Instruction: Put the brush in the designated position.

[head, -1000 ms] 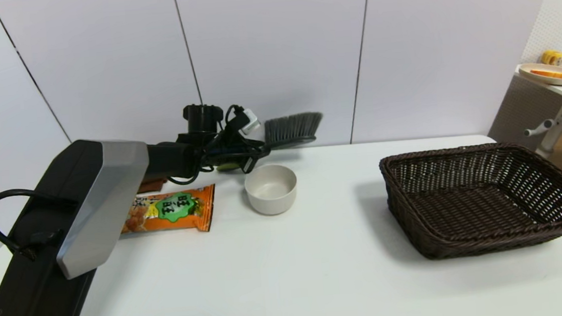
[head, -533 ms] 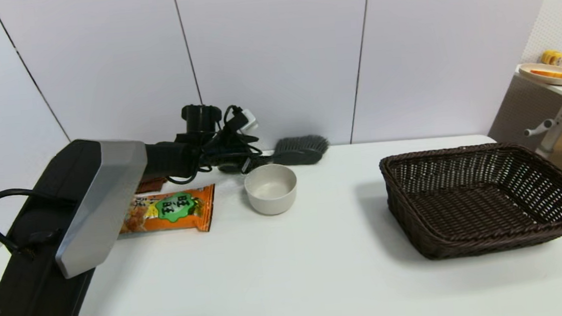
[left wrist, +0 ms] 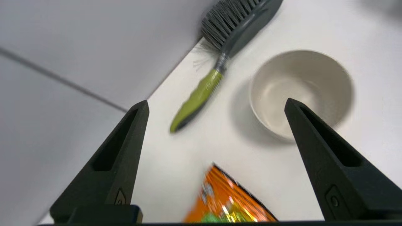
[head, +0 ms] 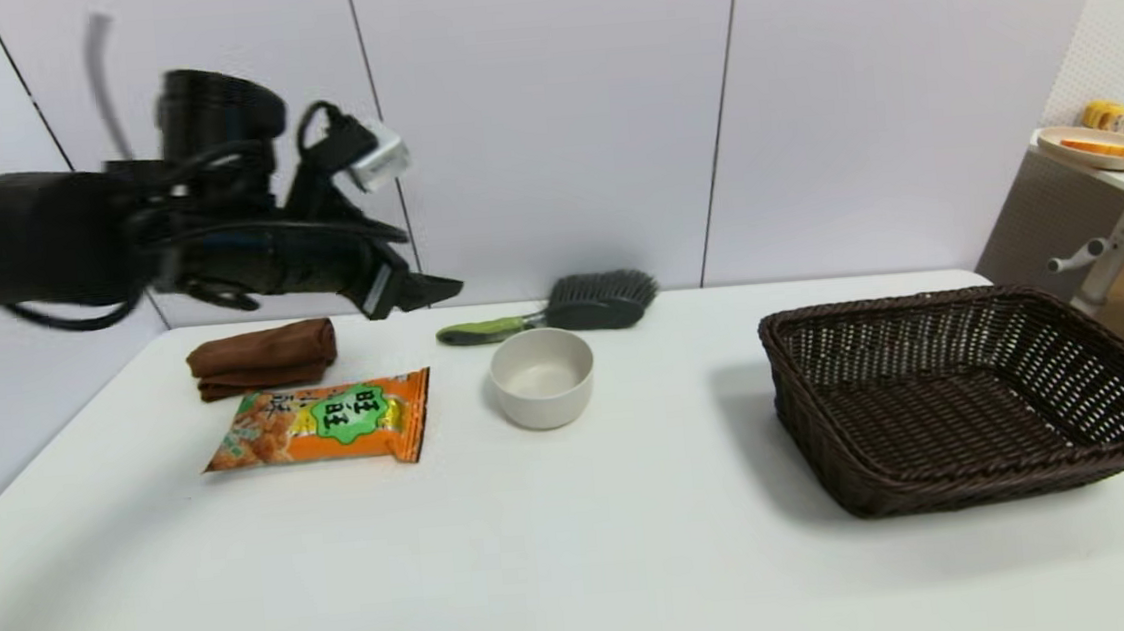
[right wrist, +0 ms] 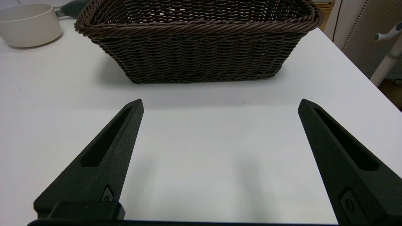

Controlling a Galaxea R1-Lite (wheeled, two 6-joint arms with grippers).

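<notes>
Up and away goes the left end effector point(head: 420, 292), fingers spread and empty, arm stretched level above the surface point(head: 581, 555); the brush point(head: 562, 310) lies released behind the bowl point(head: 542, 377), by the wall.

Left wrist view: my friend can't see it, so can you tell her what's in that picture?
The left gripper, open and empty, hangs above a white table. Below it a dust brush with grey bristles and an olive-green handle lies at the table's edge by the wall, beside a small off-white bowl. A corner of an orange snack bag shows too.
</notes>
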